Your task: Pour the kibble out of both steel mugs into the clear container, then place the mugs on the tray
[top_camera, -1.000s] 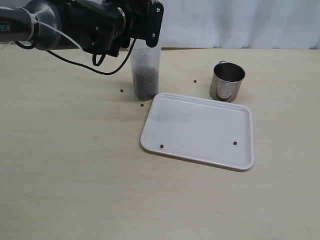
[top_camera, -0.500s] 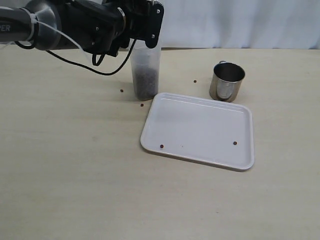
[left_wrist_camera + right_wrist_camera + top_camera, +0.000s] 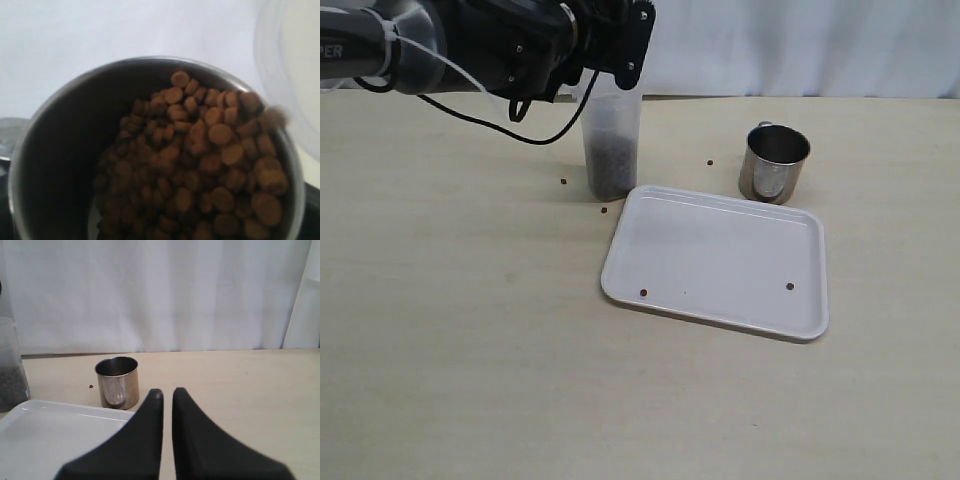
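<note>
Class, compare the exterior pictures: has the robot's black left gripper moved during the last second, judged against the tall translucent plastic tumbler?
Yes. The left gripper has risen slightly and shifted a little right against the tall translucent plastic tumbler, which has stayed put.

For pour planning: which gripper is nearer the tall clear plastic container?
Left. The left gripper, holding a steel mug, is at the rim of the container; the right gripper is away, past the white tray.

We look across a pale, wood-grained surface [image 3: 470,330] that fills most of the frame from the lower edge upward. Along the top, a white, softly folded backdrop [image 3: 800,45] closes off the upper right.
</note>
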